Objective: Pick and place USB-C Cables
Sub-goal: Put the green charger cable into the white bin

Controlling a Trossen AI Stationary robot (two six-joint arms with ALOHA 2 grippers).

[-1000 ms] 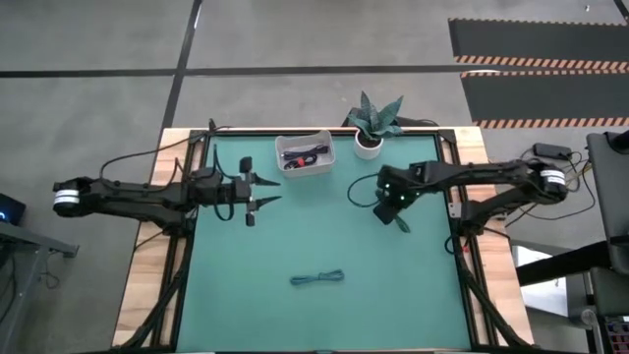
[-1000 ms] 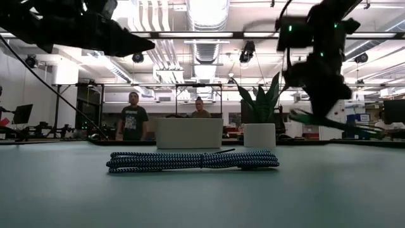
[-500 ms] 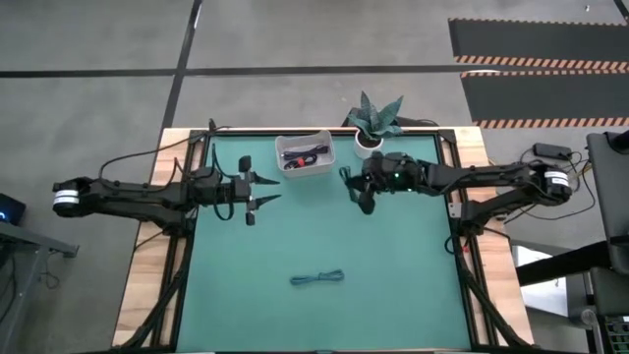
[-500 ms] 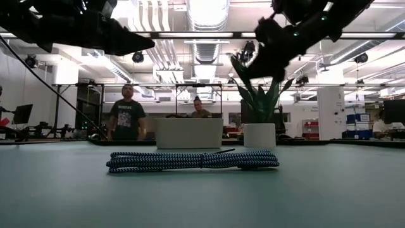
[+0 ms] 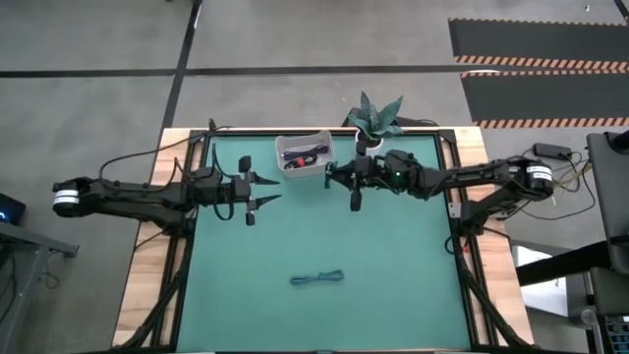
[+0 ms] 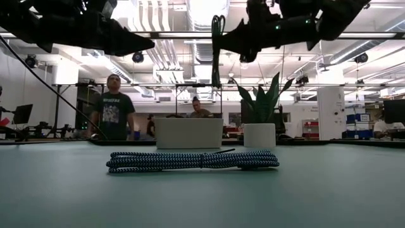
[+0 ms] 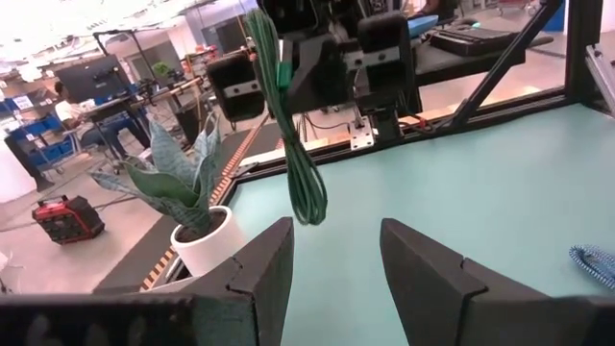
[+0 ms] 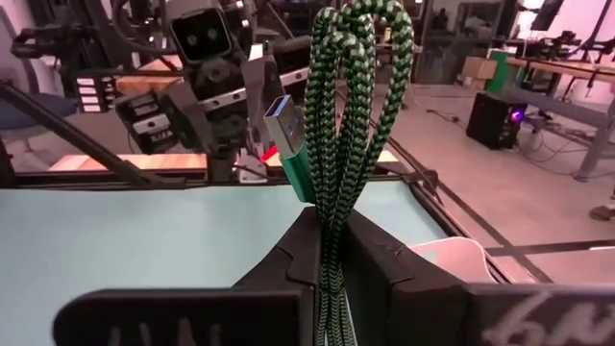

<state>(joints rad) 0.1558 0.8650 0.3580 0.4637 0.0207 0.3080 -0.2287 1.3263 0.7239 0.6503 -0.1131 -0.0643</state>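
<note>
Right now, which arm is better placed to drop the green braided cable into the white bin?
The right. Its gripper is already shut on the green braided cable and hangs just beside the white rectangular bin. The left gripper is open, empty, and off to the bin's other side.

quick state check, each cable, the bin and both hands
green cable: pinched in the right hand, hanging above the table
teal-blue cable: lying bundled on the mat
white bin: holds a dark cable
right hand: shut on the green cable, beside the bin
left hand: open, empty
</note>
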